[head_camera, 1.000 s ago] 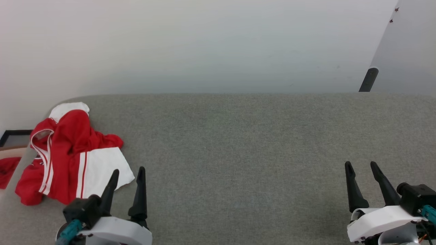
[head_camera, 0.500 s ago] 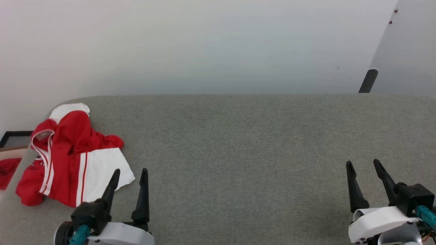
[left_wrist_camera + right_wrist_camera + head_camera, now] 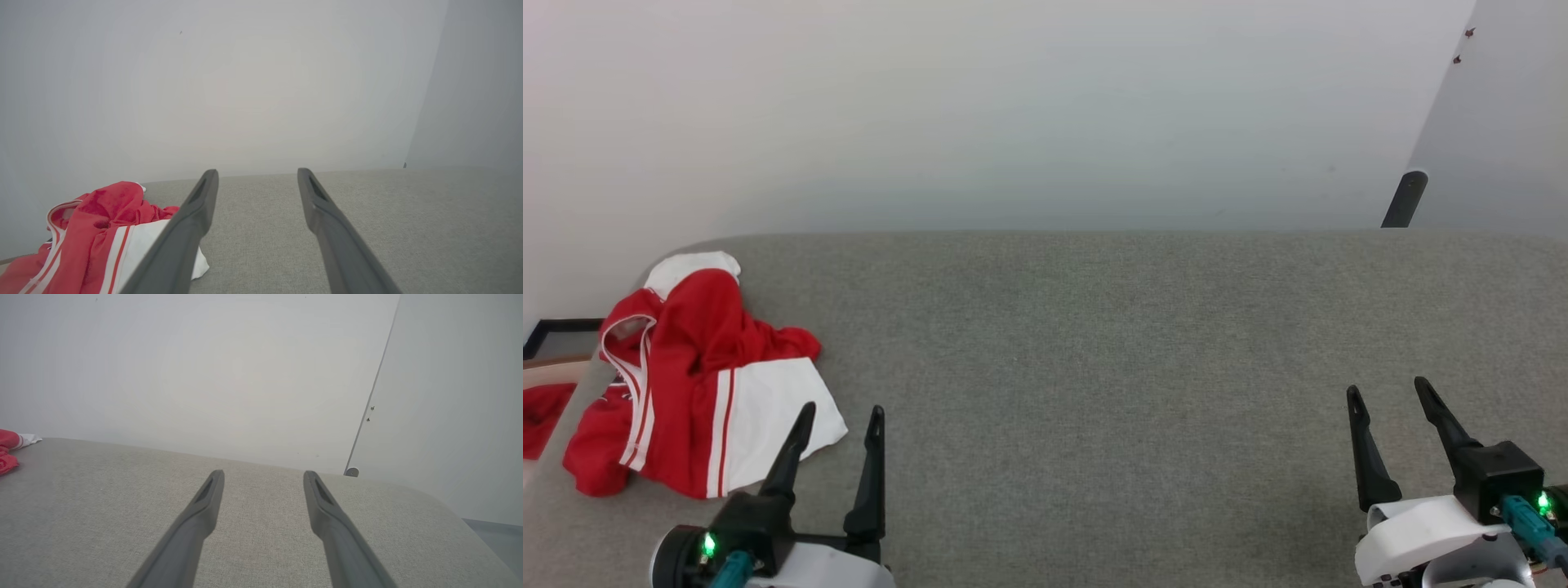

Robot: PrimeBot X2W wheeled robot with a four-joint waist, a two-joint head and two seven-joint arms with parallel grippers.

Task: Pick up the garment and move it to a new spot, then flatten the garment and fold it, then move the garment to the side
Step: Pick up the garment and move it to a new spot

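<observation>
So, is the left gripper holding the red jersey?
No, the left gripper is open and empty; the red jersey lies crumpled on the grey surface.

A grey fabric-covered bench (image 3: 1094,367) spans the head view, with a pale wall (image 3: 1013,106) behind it. The garment (image 3: 694,384) lies crumpled at the bench's left end, red folds on top and a white sleeve spread toward the near edge. The left gripper (image 3: 842,408) stands just beside that sleeve, jaws spread and holding nothing. The right gripper (image 3: 1387,386) is well apart at the lower right, also spread wide over bare fabric. A smaller red cloth (image 3: 539,416) shows past the bench's left edge.
</observation>
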